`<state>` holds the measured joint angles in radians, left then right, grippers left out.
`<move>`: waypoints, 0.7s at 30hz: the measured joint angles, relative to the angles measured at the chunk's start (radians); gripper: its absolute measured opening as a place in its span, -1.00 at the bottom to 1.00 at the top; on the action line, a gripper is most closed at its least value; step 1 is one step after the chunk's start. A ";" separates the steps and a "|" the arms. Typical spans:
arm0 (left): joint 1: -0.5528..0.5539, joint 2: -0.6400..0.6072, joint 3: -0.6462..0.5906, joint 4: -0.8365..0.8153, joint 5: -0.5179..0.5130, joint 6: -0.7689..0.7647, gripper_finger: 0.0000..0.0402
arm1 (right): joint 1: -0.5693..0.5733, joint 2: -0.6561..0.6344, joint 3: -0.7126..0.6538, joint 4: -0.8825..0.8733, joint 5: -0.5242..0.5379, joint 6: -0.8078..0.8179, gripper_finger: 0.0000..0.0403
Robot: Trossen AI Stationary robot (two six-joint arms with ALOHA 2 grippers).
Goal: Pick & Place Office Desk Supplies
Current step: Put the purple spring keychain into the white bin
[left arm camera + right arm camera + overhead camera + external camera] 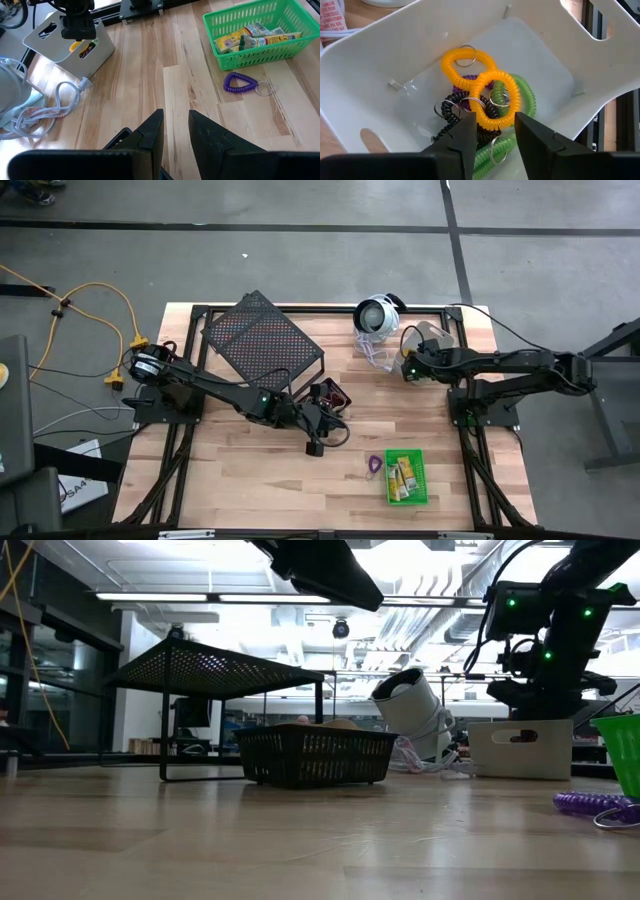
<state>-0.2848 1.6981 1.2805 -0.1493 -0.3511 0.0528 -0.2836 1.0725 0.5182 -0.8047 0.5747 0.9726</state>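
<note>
Even, bright light is cast from overhead. In the low view the ceiling strip lights are blown out, and the near bench is blurred.

A robotics lab or workshop is showing here. A butcher-block table is sitting in a black metal frame on a grey concrete floor striped with dark tape. A yellow cable is trailing off at ten o'clock. Fluorescent strip lights and exposed ceiling ducts are stretching into the room behind.
</note>
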 joint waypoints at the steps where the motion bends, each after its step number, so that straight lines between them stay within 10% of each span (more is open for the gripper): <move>1: 0.000 0.000 0.000 0.000 0.000 0.000 -0.58 | 0.000 0.000 0.000 0.000 0.000 0.000 -0.39; 21: 0.000 0.000 0.000 -0.001 0.000 0.001 -0.58 | 0.000 -0.137 0.000 0.179 -0.046 -0.213 -0.42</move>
<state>-0.2848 1.6981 1.2804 -0.1499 -0.3513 0.0538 -0.2836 0.9360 0.5186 -0.6255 0.5291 0.7600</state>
